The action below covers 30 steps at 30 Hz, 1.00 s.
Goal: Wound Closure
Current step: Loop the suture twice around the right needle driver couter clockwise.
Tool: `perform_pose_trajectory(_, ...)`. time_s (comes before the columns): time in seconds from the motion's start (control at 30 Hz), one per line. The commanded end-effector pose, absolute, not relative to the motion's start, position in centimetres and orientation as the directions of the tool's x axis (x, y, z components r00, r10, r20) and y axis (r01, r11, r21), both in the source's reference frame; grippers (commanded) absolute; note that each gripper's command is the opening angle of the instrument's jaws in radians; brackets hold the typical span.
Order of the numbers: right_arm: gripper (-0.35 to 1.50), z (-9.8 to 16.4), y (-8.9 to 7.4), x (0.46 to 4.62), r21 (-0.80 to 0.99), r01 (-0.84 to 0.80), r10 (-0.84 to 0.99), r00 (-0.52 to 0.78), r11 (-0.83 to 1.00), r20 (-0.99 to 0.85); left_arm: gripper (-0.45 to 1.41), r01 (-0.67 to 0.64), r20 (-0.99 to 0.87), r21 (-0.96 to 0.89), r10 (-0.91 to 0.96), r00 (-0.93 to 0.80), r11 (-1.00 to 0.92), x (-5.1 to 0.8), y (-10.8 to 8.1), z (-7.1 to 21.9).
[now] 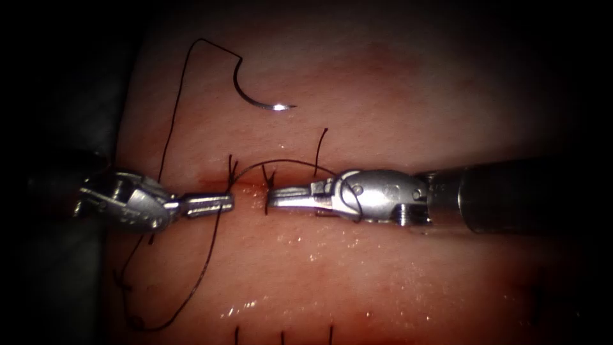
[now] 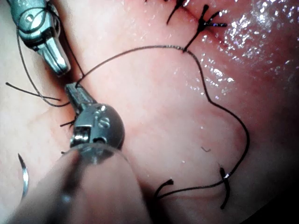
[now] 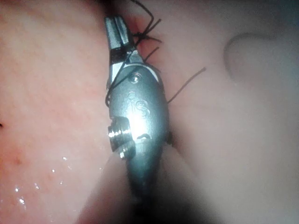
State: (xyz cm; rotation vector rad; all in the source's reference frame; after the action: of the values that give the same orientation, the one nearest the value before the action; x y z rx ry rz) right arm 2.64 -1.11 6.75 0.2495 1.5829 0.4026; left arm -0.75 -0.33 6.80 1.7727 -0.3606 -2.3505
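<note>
Both tools lie level, tips facing across the cut (image 1: 249, 191): left tool (image 1: 220, 203) closed on thread (image 1: 204, 262); right tool (image 1: 276, 197) closed, thread looped round it, holding nothing visible. Curved needle (image 1: 252, 96) lies free on the tissue (image 1: 396, 96).

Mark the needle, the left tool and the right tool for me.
needle (image 1: 250, 97): endoscope view, mid-curve, lying free on the tissue above the cut.
left tool (image 1: 223, 203): endoscope view, jaw tips, shut on thread.
right tool (image 1: 273, 197): endoscope view, jaw tips, thread looped round it.

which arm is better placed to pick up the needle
Probably left. The needle lies free on the tissue, nearer the left pincer, which holds thread. The right pincer has thread looped around it.
</note>
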Motion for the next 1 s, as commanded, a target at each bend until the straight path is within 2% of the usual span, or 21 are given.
perform_pose_trajectory(0.03, -0.35, 6.75, -1.15, 2.74, 0.409, -0.089, 0.404, -0.070, 0.908, -0.912, -0.45, -0.002, -0.915, 0.301, -0.288, -0.283, -0.954, -0.84, -0.34, 6.88)
perform_pose_trajectory(0.33, -0.35, 6.61, -1.01, 2.71, 0.417, -0.194, 0.404, -0.103, 0.888, -0.909, -0.45, 0.077, -0.907, 0.306, -0.315, -0.281, -0.949, -1.20, -0.53, 7.05)
perform_pose_trajectory(0.4, 0.17, 6.61, -1.00, 2.68, 0.398, -0.235, 0.387, -0.094, 0.887, -0.917, -0.45, 0.081, -0.909, 0.305, -0.316, -0.273, -0.949, -1.22, -0.56, 7.01)
perform_pose_trajectory(0.5, 0.68, 6.64, -0.97, 2.64, 0.382, -0.291, 0.377, -0.077, 0.877, -0.923, -0.45, 0.089, -0.911, 0.306, -0.319, -0.261, -0.948, -1.26, -0.61, 6.95)
perform_pose_trajectory(0.77, 1.13, 6.72, -0.91, 2.52, 0.300, -0.429, 0.334, 0.004, 0.852, -0.943, -0.45, 0.132, -0.914, 0.307, -0.331, -0.235, -0.942, -1.50, -0.88, 6.65)
perform_pose_trajectory(0.9, 1.08, 6.74, -0.99, 2.54, 0.241, -0.422, 0.315, 0.114, 0.874, -0.942, -0.45, 0.157, -0.888, 0.387, -0.413, -0.203, -0.908, -1.58, -0.92, 6.45)
perform_pose_trajectory(1.0, 0.89, 6.78, -1.07, 2.56, 0.227, -0.337, 0.306, 0.202, 0.913, -0.930, -0.45, 0.151, -0.876, 0.433, -0.455, -0.162, -0.888, -1.55, -0.85, 6.33)
